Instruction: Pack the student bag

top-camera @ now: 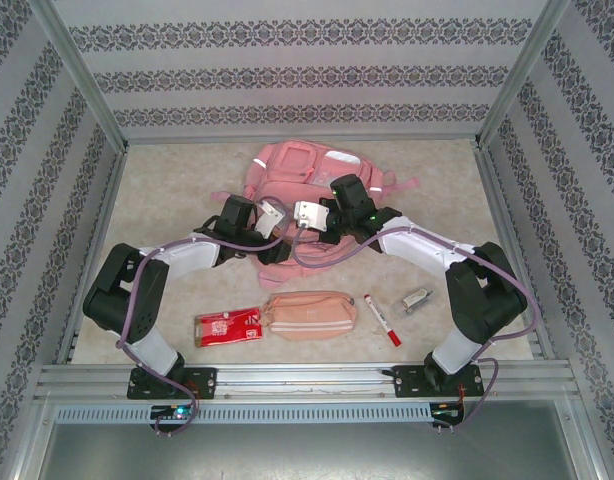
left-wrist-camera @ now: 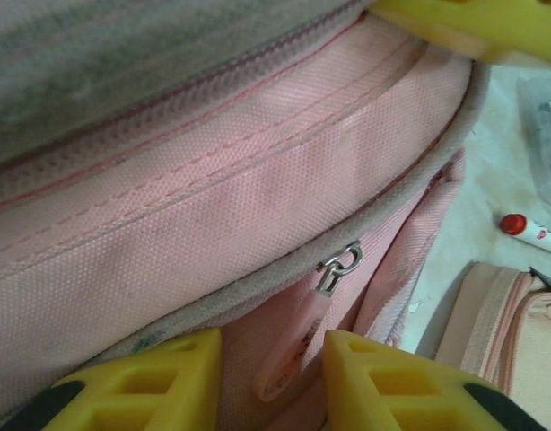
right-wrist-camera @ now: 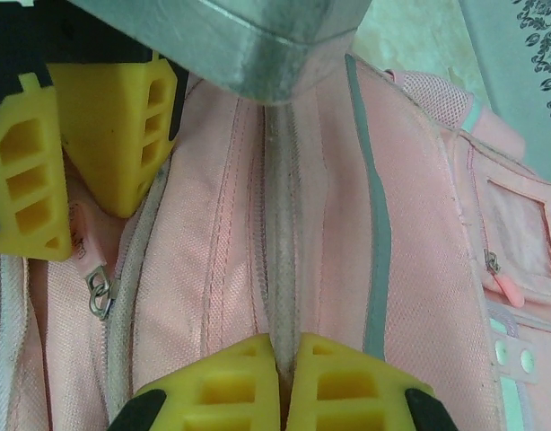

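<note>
Right end effector (right-wrist-camera: 284, 359) clenched on the student bag (top-camera: 297, 168) seam; left end effector (left-wrist-camera: 268, 350) part-open.
Left wrist view: pink zip pull (left-wrist-camera: 283, 364) sits between its fingers. Top view: bag lies flat, mid table (top-camera: 167, 200).

The whole desk (top-camera: 167, 210) is taken in by a fixed camera high over the near edge, tilted down toward the back wall (top-camera: 307, 80). The left wrist view is jammed right against the student bag (left-wrist-camera: 240, 197), faced back toward the marker (left-wrist-camera: 527, 229) at the near side. The right wrist view is pointed away across the bag, equally close. The same zip pull (left-wrist-camera: 338, 268) gets caught by both wrist views.
</note>
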Robot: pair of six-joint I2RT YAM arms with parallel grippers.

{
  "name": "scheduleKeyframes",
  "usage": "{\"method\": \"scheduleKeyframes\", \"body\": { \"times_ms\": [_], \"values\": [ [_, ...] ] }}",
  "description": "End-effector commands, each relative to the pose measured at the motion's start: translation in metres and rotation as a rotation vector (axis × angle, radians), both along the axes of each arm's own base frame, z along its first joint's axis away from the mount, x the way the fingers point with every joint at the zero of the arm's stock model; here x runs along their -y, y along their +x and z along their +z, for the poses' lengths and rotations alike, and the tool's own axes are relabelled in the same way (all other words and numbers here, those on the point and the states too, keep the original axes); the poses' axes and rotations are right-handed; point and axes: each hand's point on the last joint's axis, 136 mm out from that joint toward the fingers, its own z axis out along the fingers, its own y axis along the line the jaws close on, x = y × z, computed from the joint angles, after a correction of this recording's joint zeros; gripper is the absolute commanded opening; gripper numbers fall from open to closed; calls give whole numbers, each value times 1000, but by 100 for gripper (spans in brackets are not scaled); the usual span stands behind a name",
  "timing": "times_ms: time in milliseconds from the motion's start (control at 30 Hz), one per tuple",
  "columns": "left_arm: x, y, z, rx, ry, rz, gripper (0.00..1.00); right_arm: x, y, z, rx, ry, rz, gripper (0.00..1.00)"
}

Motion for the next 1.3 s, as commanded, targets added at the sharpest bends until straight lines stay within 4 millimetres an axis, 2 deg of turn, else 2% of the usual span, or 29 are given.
{"method": "scheduleKeyframes", "body": {
  "times_ms": [0, 67, 333, 500, 633, 800, 900, 1100, 1200, 1267],
  "values": [
    [2, 4, -3, 17, 44, -5, 33, -28, -9, 64, 95, 144, 94, 0],
    [4, 4, -1, 17, 32, -10, 31, -29, -10, 64, 95, 143, 96, 0],
    [14, 0, 9, 48, -33, -59, 1, -27, -15, 59, 96, 125, 114, 0],
    [14, -10, 19, 86, -42, -115, 0, -17, -14, 48, 99, 66, 116, 0],
    [7, -23, 24, 89, -48, -178, 0, -6, -9, 45, 105, 48, 92, 0],
    [-44, 7, 16, -26, -120, 89, 0, 5, -3, 46, 116, 38, 67, 0],
    [-62, 15, 12, -44, -144, 190, 0, 10, -1, 45, 128, 27, 58, 0],
    [-107, 32, 0, -33, -70, 463, 0, 15, -4, 45, 136, 19, 69, 0],
    [-124, 36, 4, -5, -49, 554, 0, 18, -6, 39, 142, -4, 84, 0],
    [-122, 36, 11, 23, -64, 539, 0, 22, -6, 33, 143, -32, 84, 0]
  ]
}}
